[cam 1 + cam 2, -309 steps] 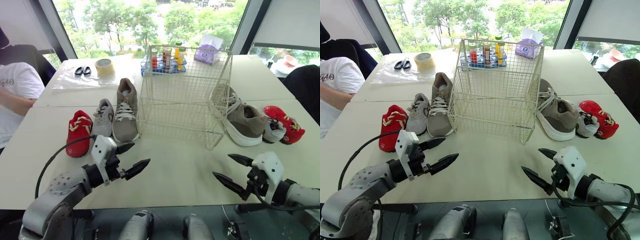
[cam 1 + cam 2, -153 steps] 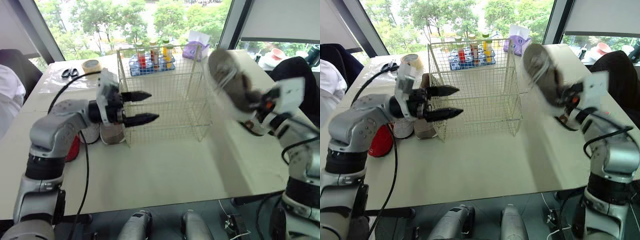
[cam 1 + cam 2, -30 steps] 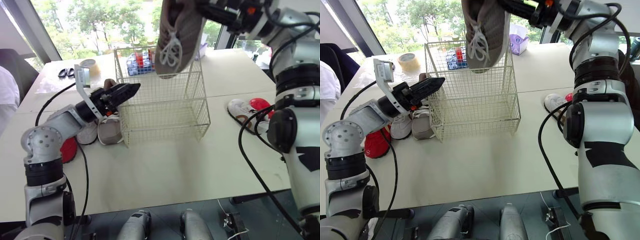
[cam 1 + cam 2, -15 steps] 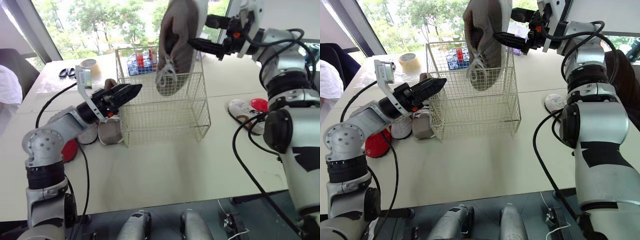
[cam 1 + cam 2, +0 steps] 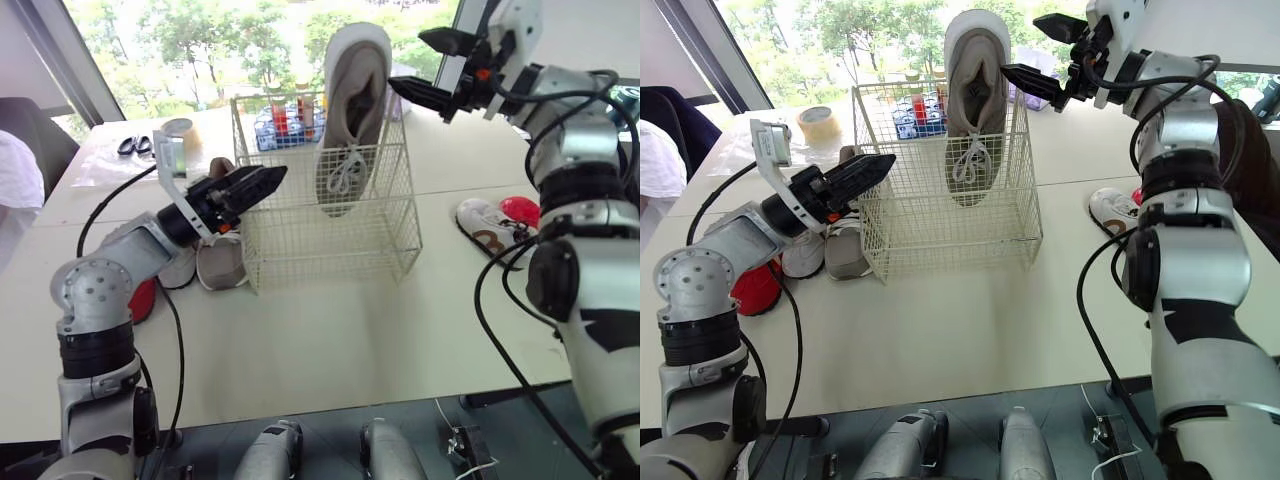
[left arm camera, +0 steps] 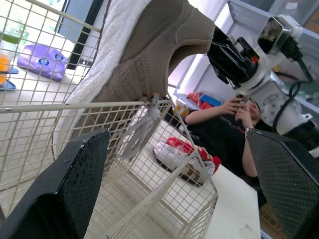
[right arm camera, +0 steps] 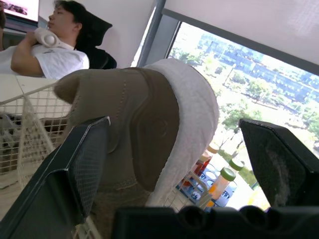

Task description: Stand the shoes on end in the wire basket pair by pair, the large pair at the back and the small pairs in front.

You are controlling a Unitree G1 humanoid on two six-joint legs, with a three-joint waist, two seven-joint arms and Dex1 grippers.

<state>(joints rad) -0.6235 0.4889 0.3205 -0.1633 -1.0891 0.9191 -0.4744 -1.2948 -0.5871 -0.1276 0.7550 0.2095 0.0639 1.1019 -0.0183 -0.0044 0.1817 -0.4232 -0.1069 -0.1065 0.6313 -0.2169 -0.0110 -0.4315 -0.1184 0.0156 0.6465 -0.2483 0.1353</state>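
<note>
The right hand (image 5: pixel 432 68) hangs released above the right rim of the wire basket (image 5: pixel 300 255). Its two black fingers are spread and sit just beside the heel of the large taupe shoe (image 5: pixel 350 110), clear of it. That shoe stands on end inside the basket, toe down and laces facing forward, with its heel rising well above the rim (how close it stands to the back wall cannot be told). The left hand (image 5: pixel 255 185) is at the basket's upper left front corner. Its fingers are parted in the left wrist view and grasp nothing.

On the worktop (image 5: pixel 330 340) left of the basket lie the second taupe shoe (image 5: pixel 220 265), a small grey shoe (image 5: pixel 182 268) and a red shoe (image 5: pixel 140 300), with the left arm crossing over them. Well apart on the right, a small white-grey shoe (image 5: pixel 482 222) touches another red shoe (image 5: pixel 518 208).

Behind the basket are a blue crate of bottles (image 5: pixel 268 128), a purple tissue pack (image 6: pixel 42 56), a tape roll (image 5: pixel 180 128) and scissors (image 5: pixel 130 146). The worktop in front of the basket is bare to its near edge. A seated person (image 7: pixel 50 55) appears in the right wrist view.
</note>
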